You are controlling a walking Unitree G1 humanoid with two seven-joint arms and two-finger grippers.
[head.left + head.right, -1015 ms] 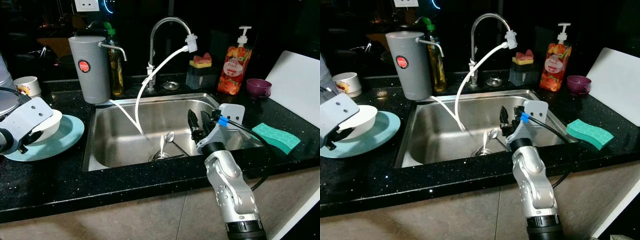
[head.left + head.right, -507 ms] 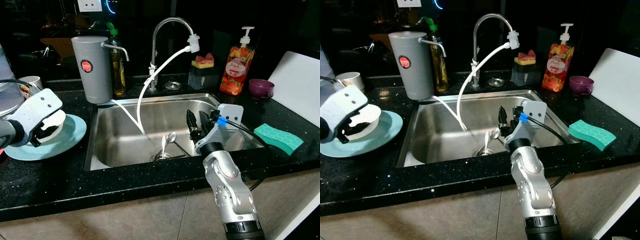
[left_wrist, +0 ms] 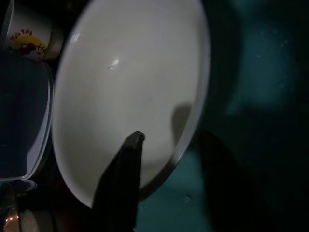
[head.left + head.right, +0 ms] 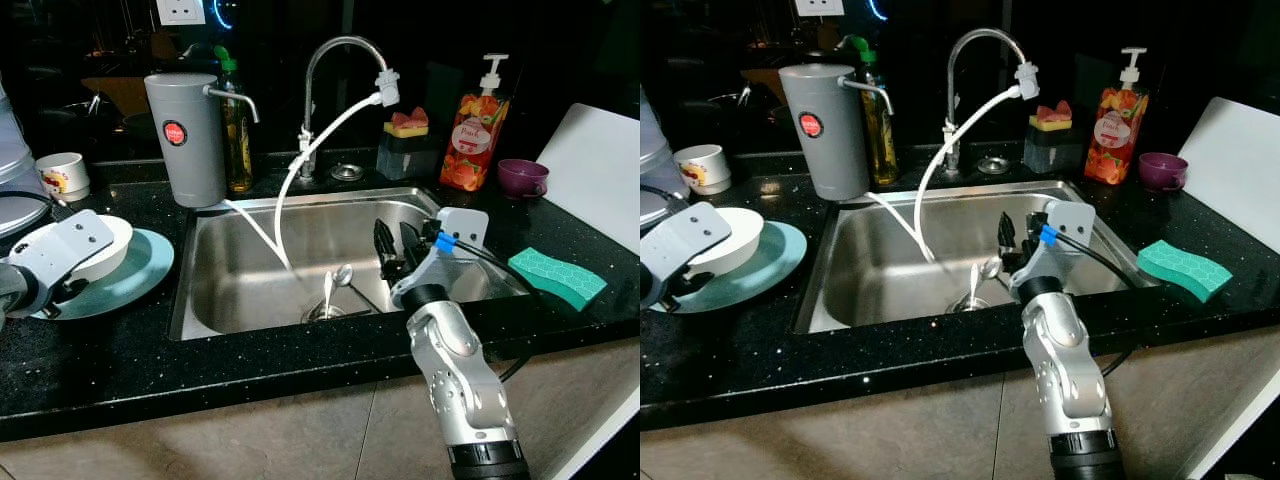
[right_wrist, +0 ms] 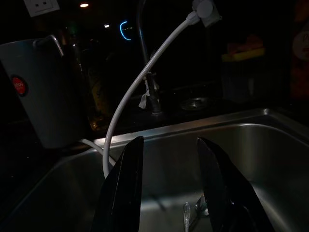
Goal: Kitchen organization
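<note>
The left gripper is at the white bowl, which sits on the teal plate left of the sink; one black finger lies inside the bowl's rim, but I cannot tell whether it pinches. The right gripper hangs over the sink with fingers spread, a spoon lying just beyond and below its tips.

The right arm is shiny silver and round, with a black ring at its low end. Near its gripper sits a white box with a blue plug and a black cable. The fingers are long and black. The left gripper has a white cover with small screws.
</note>
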